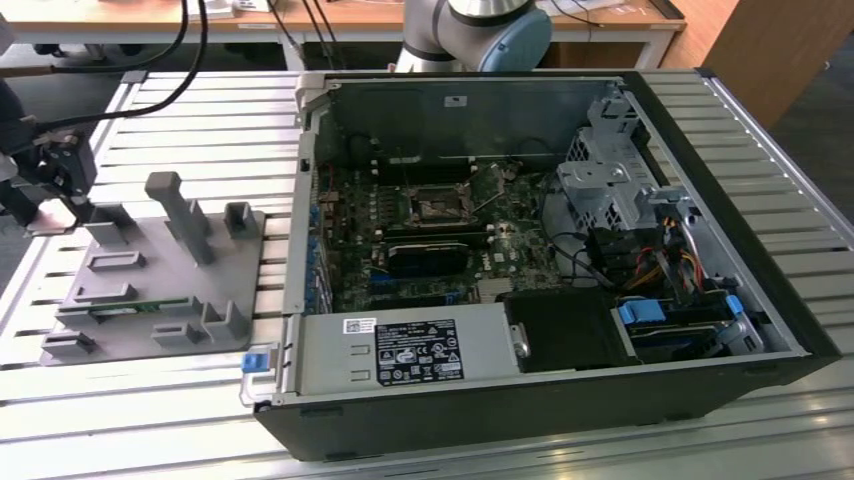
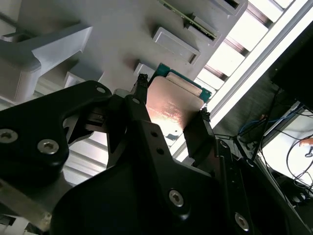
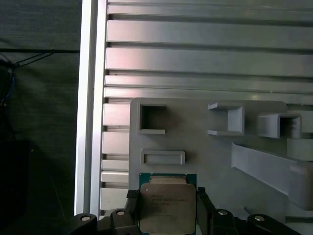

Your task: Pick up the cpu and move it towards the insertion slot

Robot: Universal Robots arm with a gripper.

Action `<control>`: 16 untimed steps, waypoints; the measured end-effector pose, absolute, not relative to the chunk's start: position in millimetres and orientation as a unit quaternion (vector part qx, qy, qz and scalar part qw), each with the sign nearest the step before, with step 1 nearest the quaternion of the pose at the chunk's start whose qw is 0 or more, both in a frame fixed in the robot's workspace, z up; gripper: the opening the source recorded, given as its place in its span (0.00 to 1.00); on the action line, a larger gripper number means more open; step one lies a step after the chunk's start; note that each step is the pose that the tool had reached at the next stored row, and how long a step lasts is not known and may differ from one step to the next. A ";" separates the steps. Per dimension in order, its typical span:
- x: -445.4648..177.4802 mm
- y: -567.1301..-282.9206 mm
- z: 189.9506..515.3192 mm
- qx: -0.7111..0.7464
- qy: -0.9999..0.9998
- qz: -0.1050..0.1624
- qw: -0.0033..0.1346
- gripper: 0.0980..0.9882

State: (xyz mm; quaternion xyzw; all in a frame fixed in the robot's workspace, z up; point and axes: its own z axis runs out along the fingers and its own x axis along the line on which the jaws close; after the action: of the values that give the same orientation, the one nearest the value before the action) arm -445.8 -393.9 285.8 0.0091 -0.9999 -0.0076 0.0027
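Observation:
The cpu [image 3: 166,206], a flat square chip with a shiny metal top and green rim, sits between the two black fingers of my gripper [image 3: 167,210], which is shut on it. In the second wrist view the cpu [image 2: 173,105] is pinched at opposite edges. In the exterior view my gripper [image 1: 54,205] hangs over the far corner of the gray tray [image 1: 147,290], at the exterior view's left. The insertion slot [image 1: 438,207], a dark square socket with a silver frame, lies on the green board inside the open computer case, well off toward the exterior view's right.
The gray tray carries upright posts [image 1: 180,215] and a thin green memory stick [image 1: 120,312]. The case's walls [image 1: 310,170] stand between the tray and the board. A long black block [image 1: 427,255] lies beside the socket, and a power supply [image 1: 400,355] at the case's front.

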 end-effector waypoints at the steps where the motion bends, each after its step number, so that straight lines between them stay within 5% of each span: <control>1: -445.8 -393.9 286.9 0.009 -1.000 -0.008 0.003 0.50; 16: -445.8 -393.0 303.1 0.009 -1.000 -0.006 0.003 0.50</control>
State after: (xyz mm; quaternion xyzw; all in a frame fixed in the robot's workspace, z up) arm -445.8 -393.0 303.1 0.0090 -0.9999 -0.0062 0.0027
